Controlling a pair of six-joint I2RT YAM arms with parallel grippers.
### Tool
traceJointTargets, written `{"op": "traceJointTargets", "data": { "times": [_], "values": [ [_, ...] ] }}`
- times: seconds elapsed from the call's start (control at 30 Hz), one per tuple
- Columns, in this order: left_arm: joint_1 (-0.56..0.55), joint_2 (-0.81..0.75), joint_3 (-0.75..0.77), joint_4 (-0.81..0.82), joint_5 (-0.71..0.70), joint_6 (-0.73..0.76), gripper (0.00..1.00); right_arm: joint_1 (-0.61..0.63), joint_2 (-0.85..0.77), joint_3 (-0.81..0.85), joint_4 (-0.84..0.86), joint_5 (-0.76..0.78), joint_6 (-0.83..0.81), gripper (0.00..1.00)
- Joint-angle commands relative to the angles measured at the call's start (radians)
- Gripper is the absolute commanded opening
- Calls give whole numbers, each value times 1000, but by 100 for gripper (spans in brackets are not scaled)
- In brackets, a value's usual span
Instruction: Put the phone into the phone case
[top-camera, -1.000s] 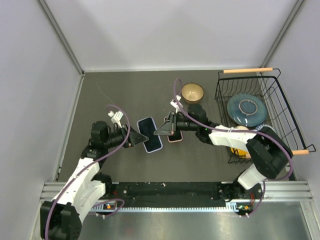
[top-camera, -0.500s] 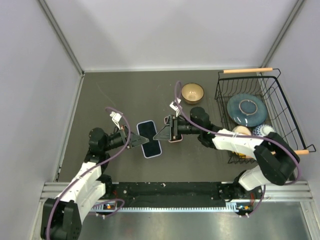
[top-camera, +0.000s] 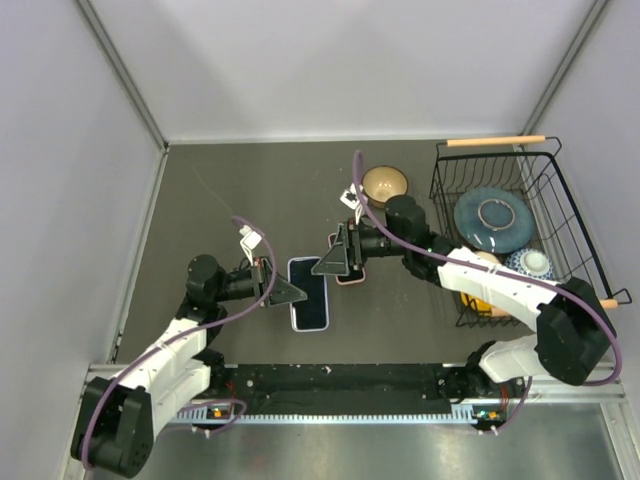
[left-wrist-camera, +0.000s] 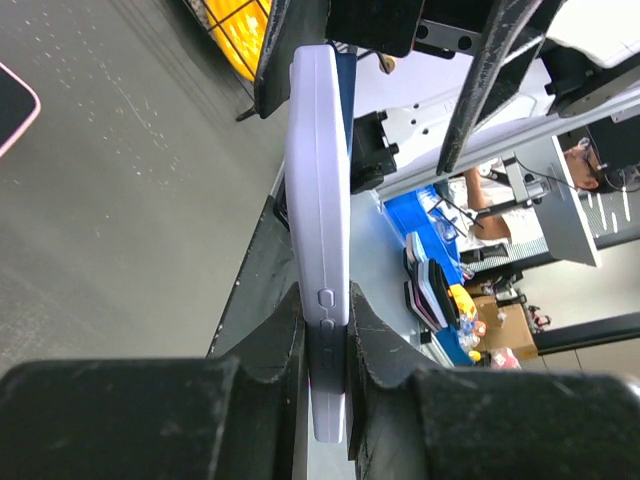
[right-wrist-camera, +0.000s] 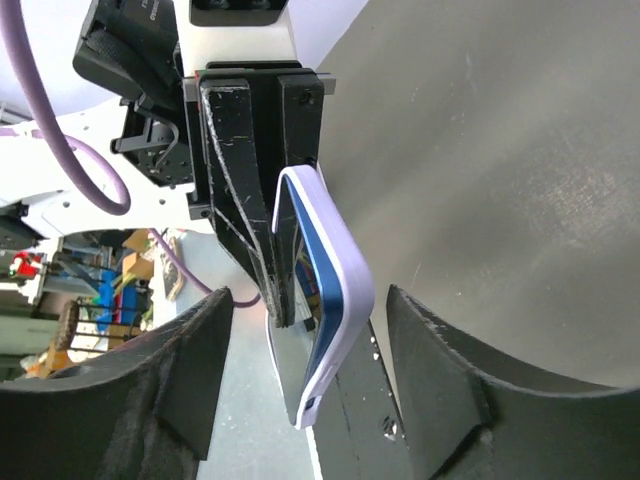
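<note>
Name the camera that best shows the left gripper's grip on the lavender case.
Left wrist: the lavender case stands edge-on, clamped between the fingers of the left gripper at its side buttons. Right wrist sees the same hold from opposite, partly hidden by a finger. Top external shows the case's face, the grip tiny.

The left arm (top-camera: 165, 340) reached forward and to the right, elbow low, its gripper (left-wrist-camera: 322, 305) clamped on one long side of the case (left-wrist-camera: 318, 150). The right arm (top-camera: 480, 275) stretched leftward toward it. Its gripper (right-wrist-camera: 308, 300) faced the left one with jaws spread wide, the case's far side between them.
</note>
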Motion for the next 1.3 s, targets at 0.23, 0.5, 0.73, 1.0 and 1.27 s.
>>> {"op": "traceJointTargets", "data": {
  "times": [0.23,0.5,0.73,1.0,1.27],
  "values": [
    [-22,102,119,-148,-4,175,0,-4,-63,36,6,16,4,5],
    [-34,235,214,-410,-82,365,0,14,-44,76,-134,123,-80,0],
    [-63,255,250,-435,-92,364,0,42,-67,117,-250,223,-166,6],
    [-77,203,207,-140,31,144,0,33,-115,7,-64,49,-163,56],
    [-86,159,184,-149,77,149,0,31,-26,105,-114,-13,-170,66]
  ]
}}
